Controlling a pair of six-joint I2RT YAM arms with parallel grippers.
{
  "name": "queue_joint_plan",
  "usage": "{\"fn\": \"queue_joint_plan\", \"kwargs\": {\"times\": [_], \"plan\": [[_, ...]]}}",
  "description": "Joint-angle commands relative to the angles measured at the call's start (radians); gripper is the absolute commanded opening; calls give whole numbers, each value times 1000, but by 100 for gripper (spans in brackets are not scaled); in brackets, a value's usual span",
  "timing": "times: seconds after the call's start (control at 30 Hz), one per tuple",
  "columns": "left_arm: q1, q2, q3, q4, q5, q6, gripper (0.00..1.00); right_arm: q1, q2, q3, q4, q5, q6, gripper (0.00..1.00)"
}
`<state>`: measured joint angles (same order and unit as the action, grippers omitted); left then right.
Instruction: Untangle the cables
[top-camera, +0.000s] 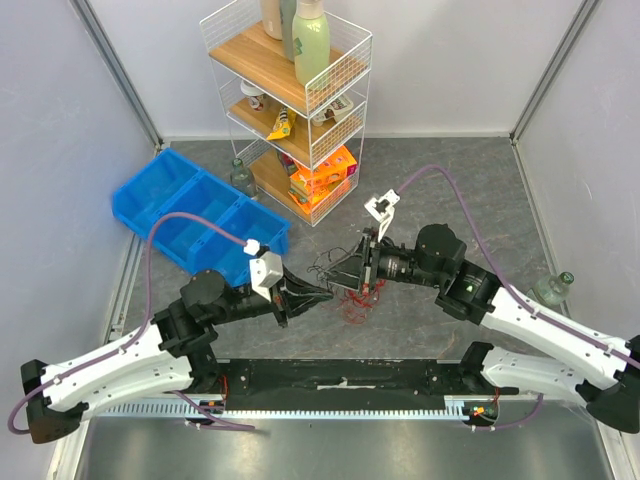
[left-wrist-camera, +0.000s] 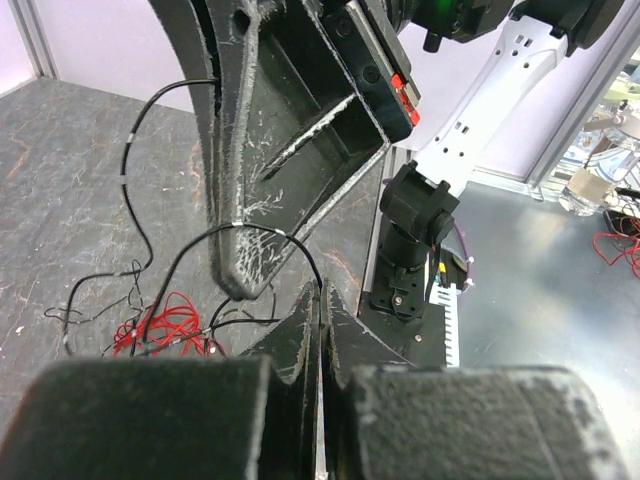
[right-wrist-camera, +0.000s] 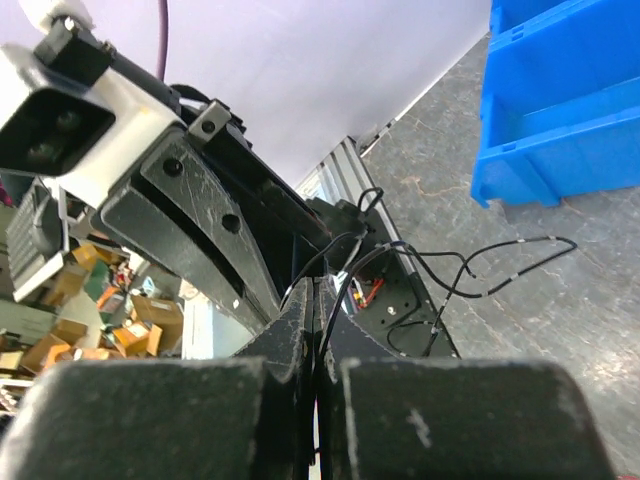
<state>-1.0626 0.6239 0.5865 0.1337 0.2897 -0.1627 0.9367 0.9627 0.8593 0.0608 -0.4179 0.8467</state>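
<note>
The cables are a small tangle of thin black wire (top-camera: 335, 268) and red wire (top-camera: 355, 302) on the grey floor between my two grippers. My left gripper (top-camera: 322, 293) is shut on a black wire that arcs out of its tips in the left wrist view (left-wrist-camera: 255, 230). Red loops (left-wrist-camera: 165, 322) lie on the floor below and to the left. My right gripper (top-camera: 347, 268) is shut on a black wire (right-wrist-camera: 345, 290) that runs between its jaws. More black wire (right-wrist-camera: 490, 265) trails over the floor. The two grippers' tips are close together, almost touching.
A blue divided bin (top-camera: 195, 215) lies at back left and shows in the right wrist view (right-wrist-camera: 560, 100). A wire shelf rack (top-camera: 295, 100) with bottles and packets stands at the back. A glass bottle (top-camera: 552, 290) stands at right. A black rail (top-camera: 340, 380) runs along the near edge.
</note>
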Motion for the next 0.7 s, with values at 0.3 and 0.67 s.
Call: {"fn": "queue_joint_plan", "kwargs": {"times": [0.3, 0.67], "plan": [[-4, 22, -17, 151, -98, 45, 8, 22, 25, 3, 169, 44, 173, 0], [-4, 33, -56, 256, -166, 6, 25, 27, 36, -26, 150, 155, 298, 0]]}}
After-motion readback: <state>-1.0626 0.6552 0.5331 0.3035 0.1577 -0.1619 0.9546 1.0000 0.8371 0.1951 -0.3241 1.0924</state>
